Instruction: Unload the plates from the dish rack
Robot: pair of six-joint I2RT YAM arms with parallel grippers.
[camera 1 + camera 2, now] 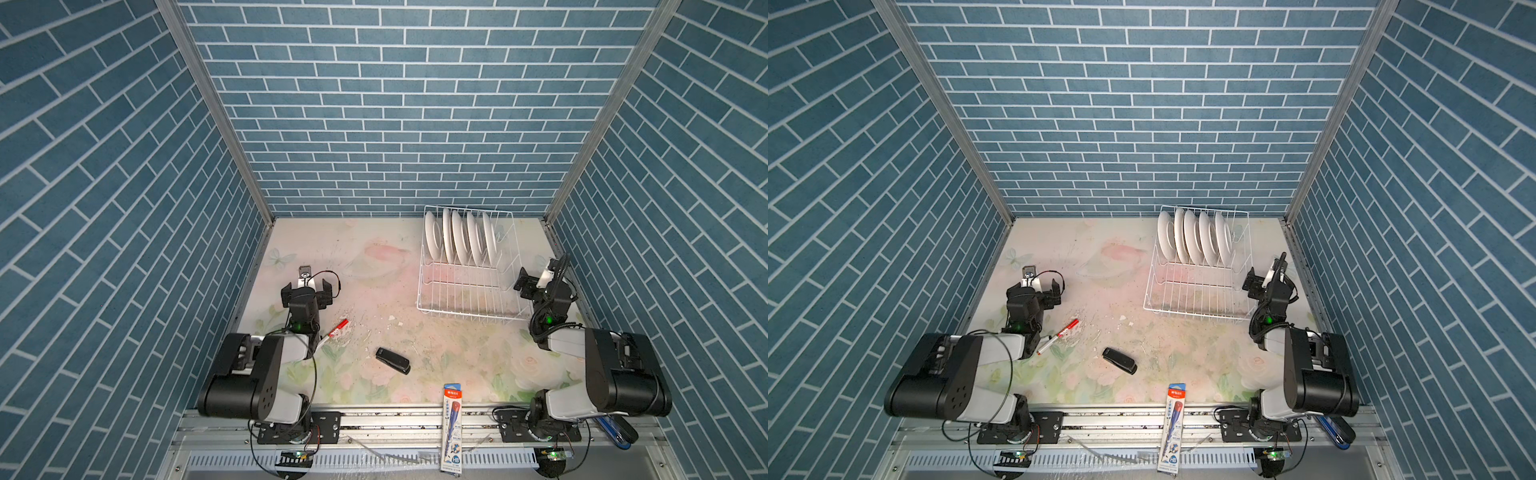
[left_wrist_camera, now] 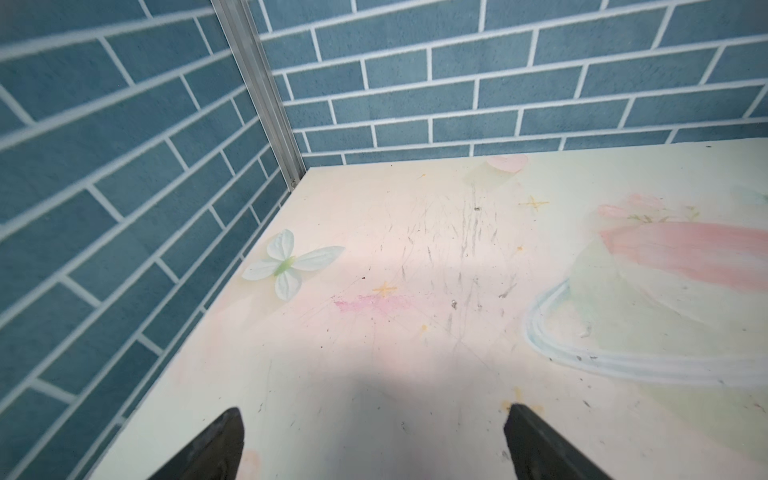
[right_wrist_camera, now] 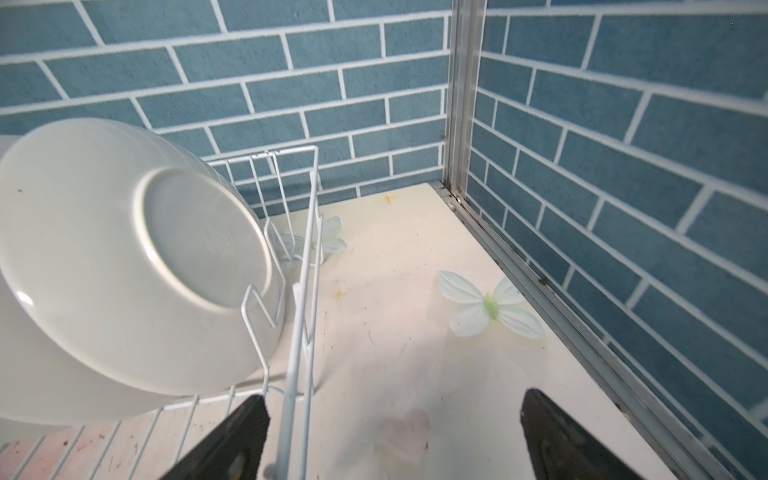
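Several white plates stand on edge in a row at the far end of the white wire dish rack, at the back right of the table. My right gripper is open at the rack's right side. Its jaws straddle the rack's side wire, and the nearest plate shows its white back just beyond. My left gripper is open and empty over bare table at the left, far from the rack.
A red-and-white pen lies beside the left arm. A black stapler sits mid-table. A pencil pack rests across the front rail. The right wall rail runs close to the right gripper.
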